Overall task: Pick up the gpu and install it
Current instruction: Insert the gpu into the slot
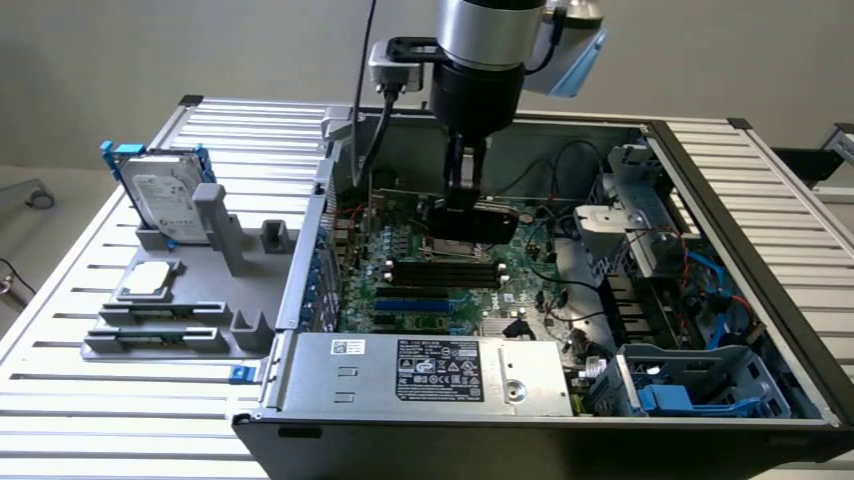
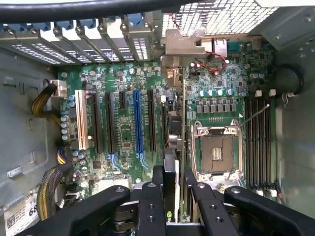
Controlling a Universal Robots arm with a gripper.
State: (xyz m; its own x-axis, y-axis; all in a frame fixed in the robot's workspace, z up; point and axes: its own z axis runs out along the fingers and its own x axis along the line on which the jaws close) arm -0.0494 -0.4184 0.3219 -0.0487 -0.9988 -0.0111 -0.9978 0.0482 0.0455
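gripper (image 2: 173, 178) clamps gpu (image 2: 176, 132) edge-on between expansion slots (image 2: 138, 123) and cpu socket (image 2: 216, 153)

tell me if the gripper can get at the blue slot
Probably yes: the case is open, nothing stands over the blue slot, though the gripper is shut on the gpu.

The motherboard (image 2: 123, 142) is green, speckled with silver solder points. One expansion slot (image 2: 138, 123) is bright blue among black ones, and an outer slot (image 2: 81, 120) is cream. The gpu (image 2: 172, 135) has a black face and a greenish board edge. The gripper (image 2: 173, 172) is black. The hard drive (image 1: 167, 200) is silver in a blue frame, on a grey holder (image 1: 200, 300). The table (image 1: 80, 390) is ribbed silver.
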